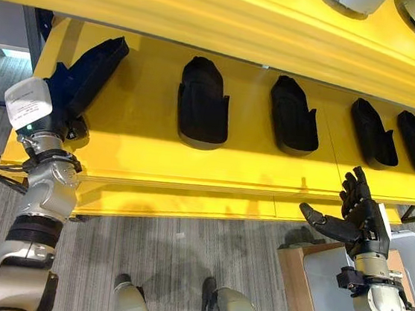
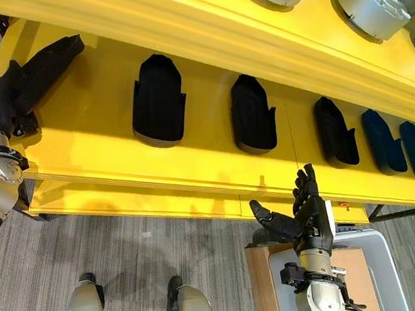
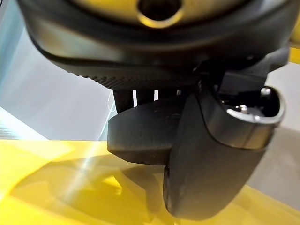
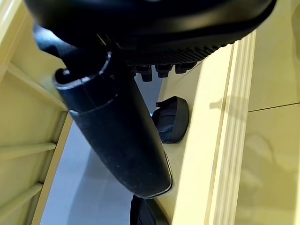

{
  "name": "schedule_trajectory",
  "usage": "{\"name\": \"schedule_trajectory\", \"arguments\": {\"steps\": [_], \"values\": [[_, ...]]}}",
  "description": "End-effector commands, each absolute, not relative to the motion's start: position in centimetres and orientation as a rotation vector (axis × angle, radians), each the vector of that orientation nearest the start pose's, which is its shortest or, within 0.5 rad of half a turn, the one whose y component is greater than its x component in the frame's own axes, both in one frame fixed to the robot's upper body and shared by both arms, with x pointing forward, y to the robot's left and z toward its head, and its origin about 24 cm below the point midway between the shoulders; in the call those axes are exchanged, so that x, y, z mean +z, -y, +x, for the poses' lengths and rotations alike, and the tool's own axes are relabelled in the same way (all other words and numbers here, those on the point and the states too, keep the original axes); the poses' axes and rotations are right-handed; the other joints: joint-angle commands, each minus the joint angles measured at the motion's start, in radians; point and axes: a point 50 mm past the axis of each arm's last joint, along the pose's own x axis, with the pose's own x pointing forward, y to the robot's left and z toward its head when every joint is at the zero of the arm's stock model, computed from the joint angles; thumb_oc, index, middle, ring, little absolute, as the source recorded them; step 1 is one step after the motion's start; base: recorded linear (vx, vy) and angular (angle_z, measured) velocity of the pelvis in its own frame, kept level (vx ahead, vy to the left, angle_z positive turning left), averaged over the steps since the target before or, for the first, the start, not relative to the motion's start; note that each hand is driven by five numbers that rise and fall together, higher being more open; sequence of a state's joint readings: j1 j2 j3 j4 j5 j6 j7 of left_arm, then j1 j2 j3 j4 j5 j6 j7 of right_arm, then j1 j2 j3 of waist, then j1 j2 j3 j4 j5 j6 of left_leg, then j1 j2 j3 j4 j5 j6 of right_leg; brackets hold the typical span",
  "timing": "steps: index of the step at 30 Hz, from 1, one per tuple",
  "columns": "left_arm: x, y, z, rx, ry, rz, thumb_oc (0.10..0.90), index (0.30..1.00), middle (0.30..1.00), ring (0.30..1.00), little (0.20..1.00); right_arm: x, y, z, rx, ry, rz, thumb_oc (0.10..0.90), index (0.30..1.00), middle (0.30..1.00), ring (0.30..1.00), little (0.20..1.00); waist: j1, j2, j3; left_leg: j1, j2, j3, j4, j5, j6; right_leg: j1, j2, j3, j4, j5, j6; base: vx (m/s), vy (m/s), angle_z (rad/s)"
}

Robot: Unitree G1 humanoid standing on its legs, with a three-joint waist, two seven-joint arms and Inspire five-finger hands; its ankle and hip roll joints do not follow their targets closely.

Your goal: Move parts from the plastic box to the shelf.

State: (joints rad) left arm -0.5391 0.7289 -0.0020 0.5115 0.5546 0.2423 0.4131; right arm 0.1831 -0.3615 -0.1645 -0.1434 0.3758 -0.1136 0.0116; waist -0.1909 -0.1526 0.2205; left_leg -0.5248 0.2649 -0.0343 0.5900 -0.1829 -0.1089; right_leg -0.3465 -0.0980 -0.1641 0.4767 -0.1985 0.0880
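Left hand gripping black part, setting onto yellow shelf; you're levelling first. Right hand spread, empty.

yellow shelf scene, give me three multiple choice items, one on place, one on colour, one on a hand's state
1. Where is the part in the left hand?
A. at the shelf's left end
B. in the plastic box
C. on the floor

2. What colour are the moulded parts lying on the shelf?
A. white
B. black
C. red

3. How is the right hand?
A. curled on a part
B. open, holding nothing
C. flat on the shelf

Key: 1 A, the left hand grips a black moulded part at the left end of the yellow shelf. 2 B, each lying part is black. 3 B, the right hand has spread fingers, empty, before the shelf edge.
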Motion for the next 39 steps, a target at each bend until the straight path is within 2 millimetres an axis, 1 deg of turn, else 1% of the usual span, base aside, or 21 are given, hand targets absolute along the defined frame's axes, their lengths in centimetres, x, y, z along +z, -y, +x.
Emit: {"name": "schedule_trajectory", "arguments": {"steps": [1, 2, 3, 4, 5, 10, 16, 18, 21, 22, 27, 29, 34, 39], "values": [[23.0, -32.2, 33.5, 0.834, 0.27, 1.267, 0.4, 0.3, 0.3, 0.3, 0.3, 13.5, 26.5, 21.6, -0.165, 0.436, -0.063, 0.9, 1.0, 1.0, 1.0, 1.0, -0.019, 0.022, -0.054, 0.04, 0.076, 0.047, -0.018, -0.008, 0.008, 0.031, -0.012, 0.068, 0.01, -0.049, 0.001, 0.0, 0.0, 0.0], [23.1, -31.7, 33.7, 0.809, 0.284, 1.26, 0.561, 0.525, 0.525, 0.525, 0.525, 13.5, 26.5, 21.6, -0.167, 0.435, -0.063, 0.9, 1.0, 1.0, 1.0, 1.0, -0.02, 0.023, -0.055, 0.04, 0.077, 0.047, -0.018, -0.008, 0.008, 0.03, -0.012, 0.068, 0.008, -0.049, 0.001, 0.0, 0.0, 0.0], [23.0, -31.3, 33.9, 0.778, 0.3, 1.221, 0.596, 0.575, 0.575, 0.575, 0.575, 13.5, 26.6, 21.6, -0.173, 0.435, -0.06, 0.9, 1.0, 1.0, 1.0, 1.0, -0.021, 0.024, -0.057, 0.038, 0.077, 0.047, -0.018, -0.007, 0.008, 0.03, -0.011, 0.068, 0.008, -0.049, 0.001, 0.0, 0.0, 0.0], [23.1, -30.8, 34.0, 0.766, 0.319, 1.19, 0.822, 0.89, 0.89, 0.89, 0.89, 13.5, 26.5, 21.6, -0.167, 0.435, -0.056, 0.9, 1.0, 1.0, 1.0, 1.0, -0.023, 0.024, -0.059, 0.038, 0.077, 0.048, -0.019, -0.007, 0.008, 0.029, -0.011, 0.069, 0.008, -0.049, 0.001, 0.0, 0.0, 0.0], [23.0, -30.3, 34.2, 0.725, 0.338, 1.113, 0.9, 1.0, 1.0, 1.0, 1.0, 13.4, 26.5, 21.7, -0.17, 0.434, -0.052, 0.9, 1.0, 1.0, 1.0, 1.0, -0.024, 0.025, -0.06, 0.039, 0.076, 0.048, -0.02, -0.007, 0.008, 0.028, -0.01, 0.07, 0.008, -0.049, 0.0, 0.0, 0.0, 0.0], [22.9, -28.8, 35.0, 0.628, 0.361, 0.95, 0.9, 1.0, 1.0, 1.0, 1.0, 12.9, 26.3, 21.7, -0.168, 0.414, -0.034, 0.9, 1.0, 1.0, 1.0, 1.0, -0.032, 0.031, -0.068, 0.036, 0.077, 0.047, -0.018, -0.008, 0.01, 0.023, -0.007, 0.073, 0.013, -0.048, -0.001, 0.0, 0.0, 0.0], [23.0, -27.9, 35.1, 0.571, 0.389, 0.914, 0.9, 1.0, 1.0, 1.0, 1.0, 12.7, 26.4, 21.7, -0.173, 0.403, -0.035, 0.9, 1.0, 1.0, 1.0, 1.0, -0.033, 0.038, -0.069, 0.036, 0.08, 0.047, -0.014, -0.011, 0.011, 0.018, -0.005, 0.075, 0.017, -0.05, 0.0, 0.0, 0.0, 0.0], [23.2, -27.7, 34.7, 0.573, 0.419, 0.939, 0.9, 1.0, 1.0, 1.0, 1.0, 12.6, 26.5, 21.7, -0.179, 0.4, -0.035, 0.9, 1.0, 1.0, 1.0, 1.0, -0.03, 0.039, -0.068, 0.038, 0.081, 0.048, -0.017, -0.011, 0.011, 0.016, -0.004, 0.076, 0.019, -0.051, 0.0, 0.0, 0.0, 0.0], [22.5, -27.3, 33.8, 0.557, 0.446, 0.93, 0.9, 1.0, 1.0, 1.0, 1.0, 12.6, 26.6, 21.6, -0.191, 0.401, -0.033, 0.9, 1.0, 1.0, 1.0, 1.0, -0.022, 0.041, -0.065, 0.044, 0.08, 0.05, -0.02, -0.012, 0.015, 0.018, -0.005, 0.078, 0.019, -0.054, -0.001, 0.0, 0.0, 0.0], [21.9, -27.1, 33.2, 0.539, 0.458, 0.921, 0.9, 1.0, 1.0, 1.0, 1.0, 12.5, 26.7, 21.6, -0.198, 0.4, -0.033, 0.9, 1.0, 1.0, 1.0, 1.0, -0.016, 0.041, -0.061, 0.05, 0.078, 0.052, -0.022, -0.014, 0.016, 0.023, -0.006, 0.079, 0.019, -0.057, -0.003, 0.0, 0.0, 0.0], [21.0, -26.8, 32.2, 0.518, 0.468, 0.899, 0.9, 1.0, 1.0, 1.0, 1.0, 12.5, 26.9, 21.6, -0.21, 0.399, -0.032, 0.9, 1.0, 1.0, 1.0, 1.0, -0.008, 0.046, -0.056, 0.053, 0.077, 0.055, -0.021, -0.016, 0.016, 0.024, -0.008, 0.08, 0.019, -0.058, -0.004, 0.0, 0.0, 0.0], [20.4, -27.0, 31.6, 0.52, 0.469, 0.867, 0.9, 1.0, 1.0, 1.0, 1.0, 12.5, 27.0, 21.6, -0.219, 0.404, -0.027, 0.9, 1.0, 1.0, 1.0, 1.0, -0.002, 0.048, -0.052, 0.05, 0.076, 0.054, -0.019, -0.016, 0.017, 0.021, -0.007, 0.08, 0.022, -0.059, -0.007, 0.0, 0.0, 0.0], [20.0, -27.2, 30.7, 0.524, 0.475, 0.86, 0.9, 1.0, 1.0, 1.0, 1.0, 12.6, 27.2, 21.5, -0.232, 0.406, -0.031, 0.9, 1.0, 1.0, 1.0, 1.0, 0.004, 0.05, -0.05, 0.048, 0.076, 0.053, -0.019, -0.017, 0.019, 0.017, -0.007, 0.078, 0.024, -0.062, -0.009, 0.0, -0.004, -0.01], [18.9, -27.7, 29.7, 0.537, 0.451, 0.823, 0.9, 1.0, 1.0, 1.0, 1.0, 12.5, 27.2, 21.5, -0.241, 0.405, -0.034, 0.9, 1.0, 1.0, 1.0, 1.0, 0.013, 0.053, -0.044, 0.045, 0.075, 0.05, -0.015, -0.018, 0.021, 0.018, -0.009, 0.076, 0.028, -0.064, -0.011, 0.0, 0.0, 0.0]]}}
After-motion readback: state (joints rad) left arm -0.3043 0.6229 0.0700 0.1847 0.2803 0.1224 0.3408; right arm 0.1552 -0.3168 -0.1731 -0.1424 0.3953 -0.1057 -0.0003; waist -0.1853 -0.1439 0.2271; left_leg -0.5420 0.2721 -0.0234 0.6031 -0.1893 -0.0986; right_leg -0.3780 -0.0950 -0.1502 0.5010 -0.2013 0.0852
